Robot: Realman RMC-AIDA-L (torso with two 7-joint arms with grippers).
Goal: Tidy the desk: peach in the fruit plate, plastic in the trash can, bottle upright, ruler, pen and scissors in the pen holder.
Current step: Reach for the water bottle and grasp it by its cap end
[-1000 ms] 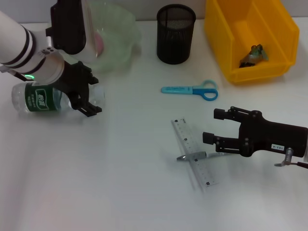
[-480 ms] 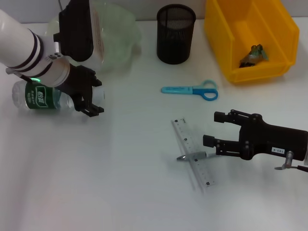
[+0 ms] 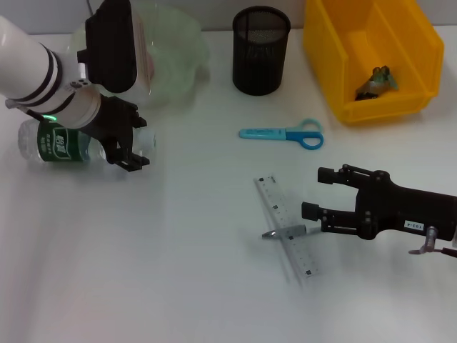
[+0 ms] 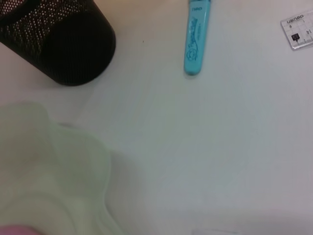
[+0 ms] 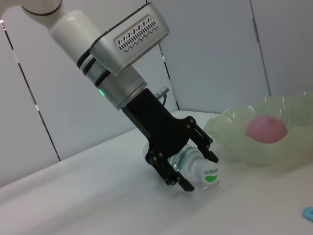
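Note:
The bottle (image 3: 61, 143) lies on its side on the desk (image 3: 193, 236) at the left. My left gripper (image 3: 131, 143) is open and straddles its neck end, one finger on each side; the right wrist view shows the same gripper (image 5: 195, 167) around the bottle (image 5: 201, 171). The peach (image 5: 265, 129) rests in the fruit plate (image 3: 178, 50). Near the ruler (image 3: 289, 232), which has the pen (image 3: 284, 232) across it, my right gripper (image 3: 316, 191) is open and holds nothing. The scissors (image 3: 282, 133) lie flat mid-desk. The pen holder (image 3: 260, 50) stands at the back. Crumpled plastic (image 3: 376, 78) lies in the trash can (image 3: 335, 64).
The left wrist view takes in the pen holder (image 4: 58, 44), the scissors' blade cover (image 4: 197, 39), a corner of the ruler (image 4: 298, 32) and the fruit plate's rim (image 4: 58, 161). The desk's near half holds only the ruler and pen.
My left gripper has shifted slightly back along the bottle. The right gripper has drifted a little toward the desk's near edge, staying open.

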